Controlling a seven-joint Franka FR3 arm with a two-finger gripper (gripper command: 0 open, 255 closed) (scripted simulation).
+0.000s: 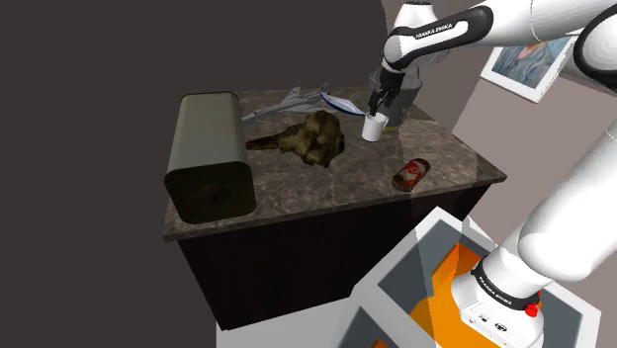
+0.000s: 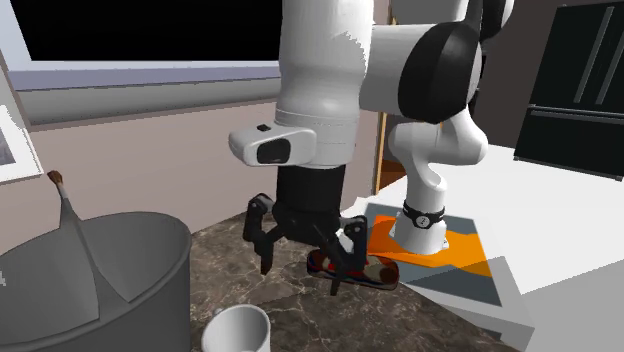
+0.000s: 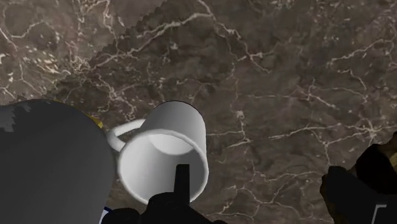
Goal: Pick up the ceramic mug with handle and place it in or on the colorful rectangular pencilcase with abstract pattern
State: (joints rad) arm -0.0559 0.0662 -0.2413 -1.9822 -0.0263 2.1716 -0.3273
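The dark marble counter (image 1: pixel 326 188) spans the middle of the shoulder view. A big olive box (image 1: pixel 208 148) stands at its left end, and a grey pot (image 2: pixel 100 280) sits at the far right corner. A brown lump (image 1: pixel 314 136) lies mid-counter. The white mug (image 1: pixel 373 127) stands upright just beside the pot, with its handle toward it. The red pencil case (image 1: pixel 412 174) lies near the counter's right edge, apart from the mug. My pincer (image 2: pixel 300 277) hangs above the mug, fingers spread, holding nothing.
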